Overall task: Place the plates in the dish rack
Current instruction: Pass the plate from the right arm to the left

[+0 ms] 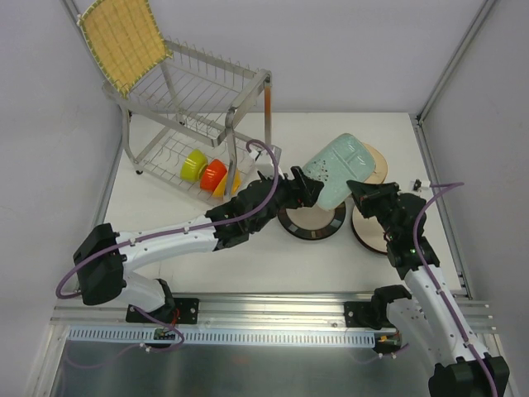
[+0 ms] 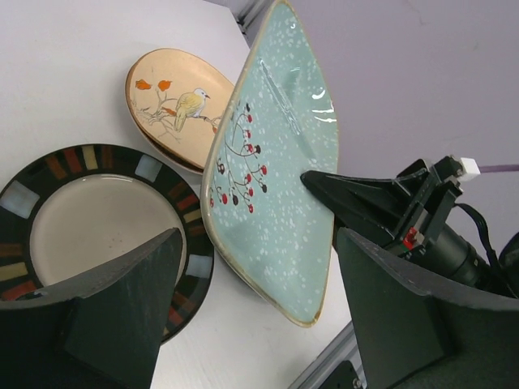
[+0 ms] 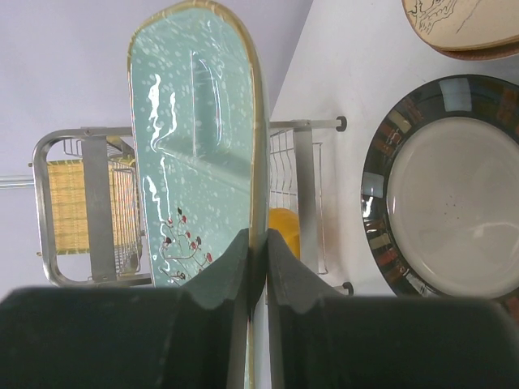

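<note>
My right gripper (image 1: 361,192) is shut on the rim of the pale teal squarish plate (image 1: 335,168) and holds it tilted on edge above the table; in the right wrist view its jaws (image 3: 259,255) pinch the plate's rim (image 3: 195,138). My left gripper (image 1: 304,187) is open, its fingers either side of the teal plate's lower corner (image 2: 276,186) without touching. The round dark-rimmed cream plate (image 1: 312,222) lies flat below. A cream plate with a bird (image 2: 174,101) lies behind. The square yellow plate (image 1: 124,40) leans on top of the dish rack (image 1: 202,112).
Green (image 1: 194,164), orange (image 1: 213,174) and yellow (image 1: 228,184) bowls stand in the rack's lower tier. Another cream plate (image 1: 369,233) lies at the right under my right arm. Walls close the table at left, back and right.
</note>
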Robot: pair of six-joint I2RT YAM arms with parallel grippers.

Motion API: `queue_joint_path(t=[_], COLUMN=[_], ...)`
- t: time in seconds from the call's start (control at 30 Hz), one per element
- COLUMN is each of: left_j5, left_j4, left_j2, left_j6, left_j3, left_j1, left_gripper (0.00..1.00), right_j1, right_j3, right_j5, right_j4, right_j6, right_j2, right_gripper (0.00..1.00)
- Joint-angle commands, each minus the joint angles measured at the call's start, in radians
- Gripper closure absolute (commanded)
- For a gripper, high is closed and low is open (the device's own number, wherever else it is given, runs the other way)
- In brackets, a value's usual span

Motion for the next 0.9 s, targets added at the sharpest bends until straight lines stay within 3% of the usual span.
queue_joint_path(t=[0.0,0.3,0.57,0.87], left_j5=[-0.061,-0.077,-0.071,-0.069], left_j4=[0.066,0.046,0.036,0.035], left_j2=[0.025,0.080,0.105,0.138], left_j6=[-0.036,-0.087,-0.116,-0.122], left_j3=[0.050,0.101,0.110,0.136], left_j1=[-0.014,-0.024,-0.026,-0.026], left_gripper=[0.24,0.30,0.47,0.45], right_j1=[0.009,0.014,0.012,0.014], right_j3=[0.018,0.020,0.021,0.020], right_j5=[0.014,0.015,0.009,0.005], right_j4=[0.197,0.199,0.205,0.211], right_j6=[0.066,0.061,0.057,0.061], right_j2=[-0.049,-0.050,-0.049,-0.047], right_gripper=[0.99,0.99,0.99,0.99])
